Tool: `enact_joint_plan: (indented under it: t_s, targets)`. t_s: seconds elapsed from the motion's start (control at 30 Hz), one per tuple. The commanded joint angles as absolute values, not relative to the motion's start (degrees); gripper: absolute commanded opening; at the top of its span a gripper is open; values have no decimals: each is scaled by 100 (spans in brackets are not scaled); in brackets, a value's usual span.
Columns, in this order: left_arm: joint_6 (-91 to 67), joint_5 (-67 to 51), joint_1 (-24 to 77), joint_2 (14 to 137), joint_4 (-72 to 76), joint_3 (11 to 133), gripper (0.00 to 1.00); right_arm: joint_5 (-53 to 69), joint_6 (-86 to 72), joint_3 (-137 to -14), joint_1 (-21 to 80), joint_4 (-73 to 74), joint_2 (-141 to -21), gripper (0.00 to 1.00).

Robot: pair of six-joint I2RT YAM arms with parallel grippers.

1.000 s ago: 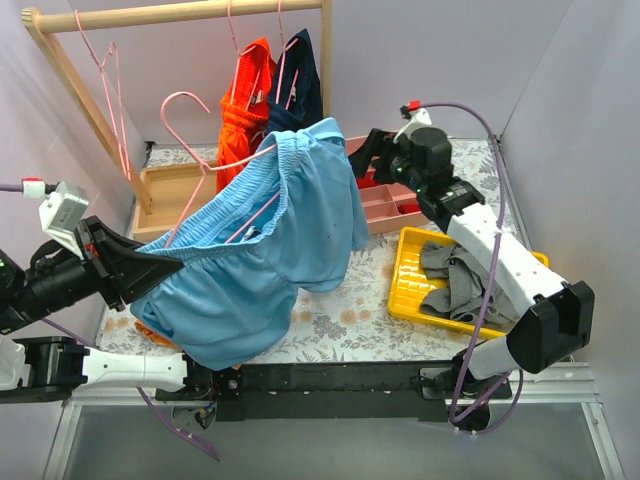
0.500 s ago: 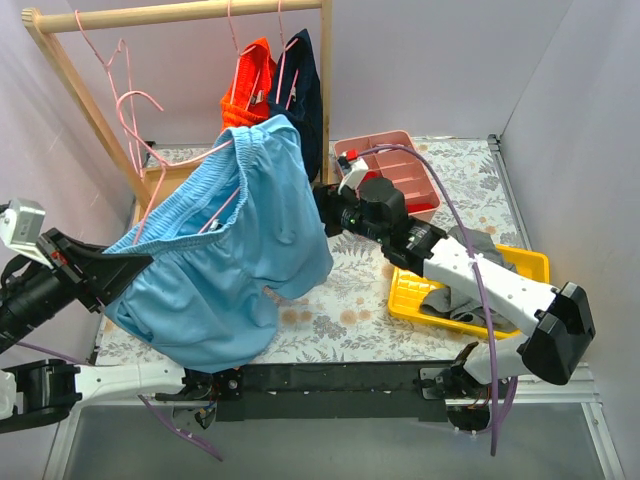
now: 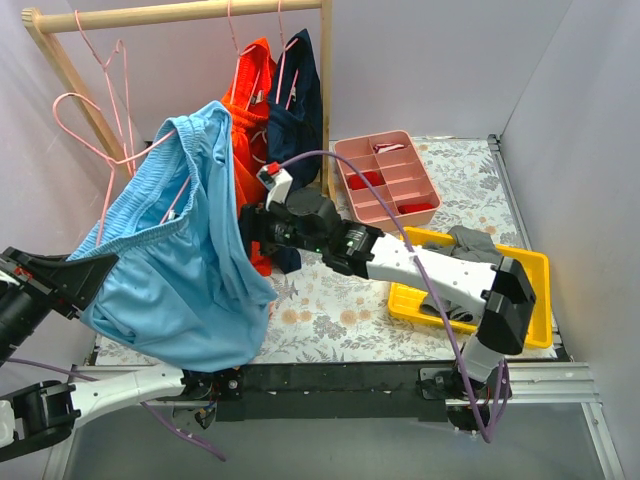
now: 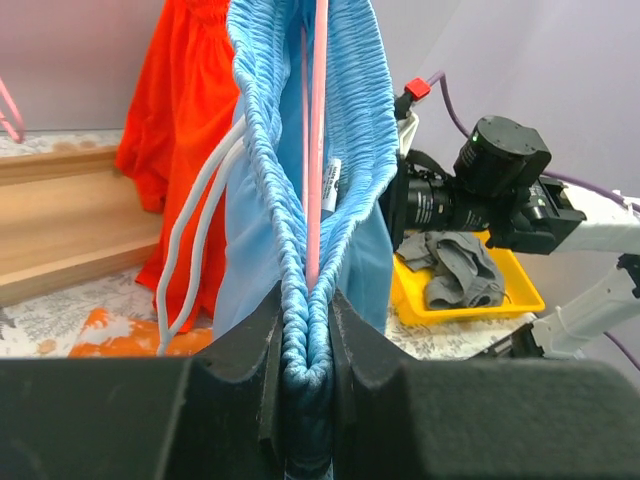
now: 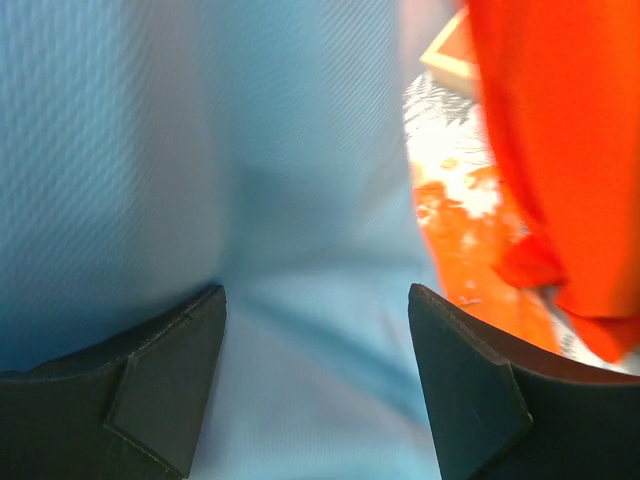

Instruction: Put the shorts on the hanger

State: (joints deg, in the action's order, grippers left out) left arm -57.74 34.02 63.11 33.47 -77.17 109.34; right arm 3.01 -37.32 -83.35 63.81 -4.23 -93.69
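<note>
The light blue shorts (image 3: 175, 265) hang on a pink hanger (image 3: 85, 125), held up at the left of the top view. My left gripper (image 3: 95, 270) is shut on the gathered waistband (image 4: 305, 330) together with the hanger's pink wire (image 4: 316, 150); the white drawstring (image 4: 195, 230) dangles beside it. My right gripper (image 3: 250, 228) is open, its fingers (image 5: 165, 385) spread right against the blue fabric (image 5: 300, 300) on the shorts' right side, gripping nothing.
A wooden rack (image 3: 180, 14) at the back carries orange shorts (image 3: 243, 105), navy shorts (image 3: 300, 95) and spare pink hangers (image 3: 118, 65). A pink divided tray (image 3: 388, 180) and a yellow tray (image 3: 535, 265) of grey clothes sit at the right. A wooden box (image 4: 60, 215) is at the left.
My left arm has carried the shorts and hanger left and toward the rack. My right arm has swung left across the table from the pink tray to the shorts' side.
</note>
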Motion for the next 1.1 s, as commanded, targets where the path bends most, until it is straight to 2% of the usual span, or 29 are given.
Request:
enact_joint_plan:
  t_s: [0.0, 0.33, 0.63, 0.8, 1.07]
  targets:
    - [-5555, 3664, 6161, 3384, -7128, 11074, 0, 378, -3700, -8973, 6627, -396, -9720, 81]
    - [-5186, 4042, 5775, 3269, -6821, 10899, 0, 264, -3639, -10238, 6750, -9, -10757, 80]
    - [-4870, 5044, 5722, 3427, -5934, 9635, 0, 35, -3446, -10696, 6750, 588, -11065, 80]
    - [-4220, 5914, 5722, 3744, -4976, 8738, 0, -167, -3314, -10486, 6750, 835, -10776, 80]
    - [-3693, 6477, 5748, 4509, -4010, 7772, 0, -96, -3173, -9925, 6750, 1213, -10064, 80]
